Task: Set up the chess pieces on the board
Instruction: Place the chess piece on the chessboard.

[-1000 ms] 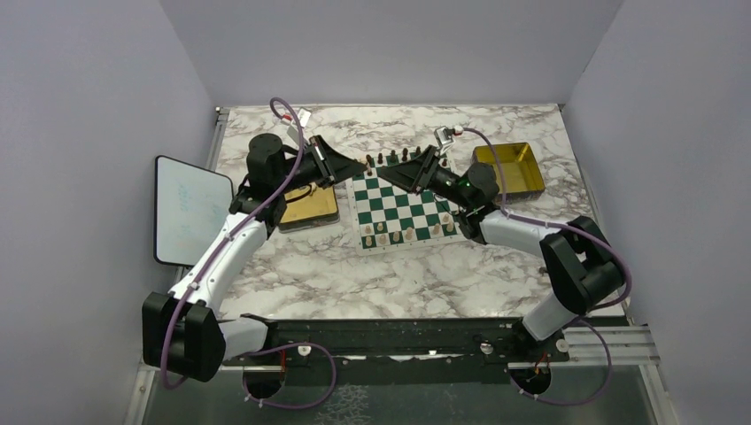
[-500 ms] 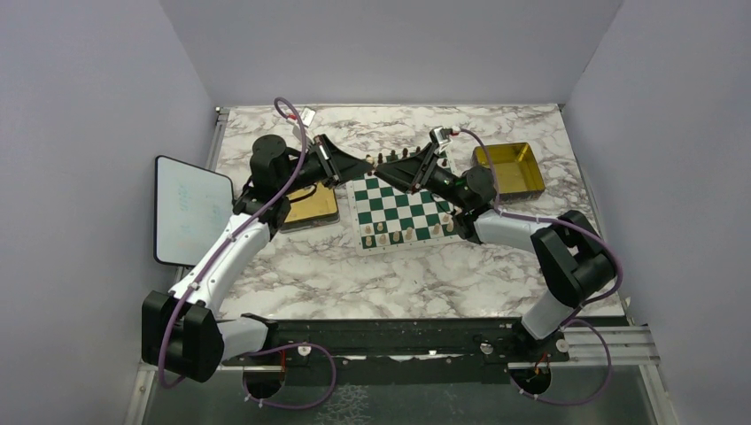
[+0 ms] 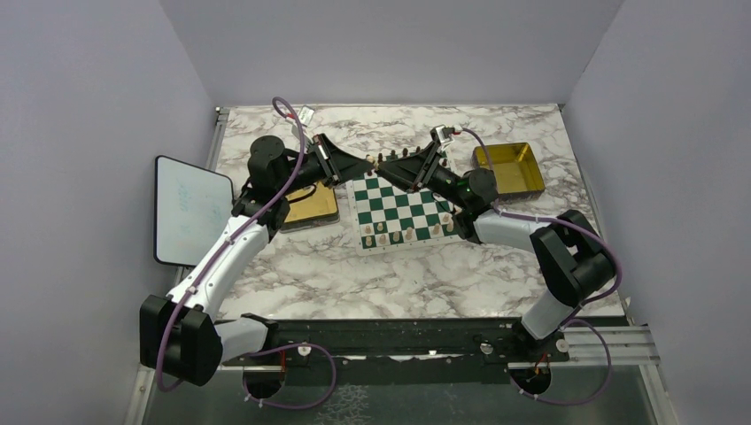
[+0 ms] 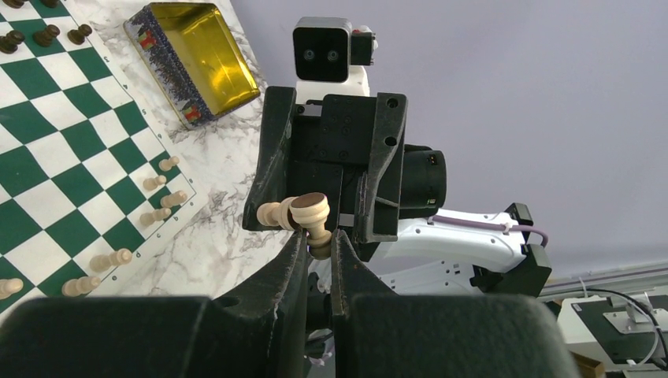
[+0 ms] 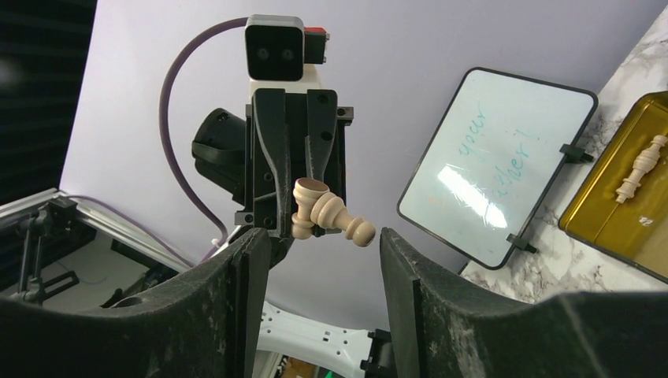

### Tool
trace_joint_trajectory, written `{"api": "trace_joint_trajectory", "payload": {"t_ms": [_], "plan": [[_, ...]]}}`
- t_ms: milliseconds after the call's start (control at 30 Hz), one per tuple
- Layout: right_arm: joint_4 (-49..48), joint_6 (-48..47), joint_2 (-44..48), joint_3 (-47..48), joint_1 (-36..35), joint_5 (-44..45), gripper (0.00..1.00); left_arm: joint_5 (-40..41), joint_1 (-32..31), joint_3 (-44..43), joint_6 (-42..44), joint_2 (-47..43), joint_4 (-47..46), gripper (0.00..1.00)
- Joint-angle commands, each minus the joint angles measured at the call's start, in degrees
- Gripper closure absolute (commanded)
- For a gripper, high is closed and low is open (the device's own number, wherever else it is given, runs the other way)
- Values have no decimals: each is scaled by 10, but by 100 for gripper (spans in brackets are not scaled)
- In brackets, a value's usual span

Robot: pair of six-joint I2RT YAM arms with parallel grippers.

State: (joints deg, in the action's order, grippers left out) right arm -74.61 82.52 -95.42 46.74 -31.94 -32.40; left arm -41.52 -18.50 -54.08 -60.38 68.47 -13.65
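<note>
Above the far edge of the green-and-white board (image 3: 390, 200), my two grippers meet tip to tip. My left gripper (image 3: 371, 166) (image 4: 317, 236) is shut on cream chess pieces (image 4: 313, 223), seemingly two crossed together. My right gripper (image 3: 383, 167) (image 5: 319, 236) faces it and stands open, its fingertips flanking the held pieces (image 5: 329, 211) without closing on them. More cream pieces (image 3: 408, 232) (image 4: 158, 185) stand on the board's near rows. One cream piece (image 5: 642, 168) lies in the left gold tray (image 3: 310, 206).
Dark pieces (image 3: 404, 154) line the board's far edge below the grippers. A second gold tray (image 3: 512, 166) (image 4: 193, 55) sits to the board's right. A small whiteboard stands at the table's left edge.
Both grippers have drawn closer together above the board's far edge. The left one kept its hold on the cream pieces; the right one's jaws stayed apart.
</note>
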Motion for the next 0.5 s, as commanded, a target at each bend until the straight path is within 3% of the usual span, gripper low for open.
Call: {"api": "trace_joint_trajectory", "payload": {"t_ms": [0, 200, 467], "plan": [[-28, 3, 8, 0, -5, 9, 43, 11, -3, -1, 2, -16, -18, 100], [-40, 5, 6, -6, -5, 12, 45, 13, -3, 5, 5, -19, -18, 100], [-34, 13, 0, -2, -5, 12, 39, 17, -5, 4, 0, -24, -18, 100]]}}
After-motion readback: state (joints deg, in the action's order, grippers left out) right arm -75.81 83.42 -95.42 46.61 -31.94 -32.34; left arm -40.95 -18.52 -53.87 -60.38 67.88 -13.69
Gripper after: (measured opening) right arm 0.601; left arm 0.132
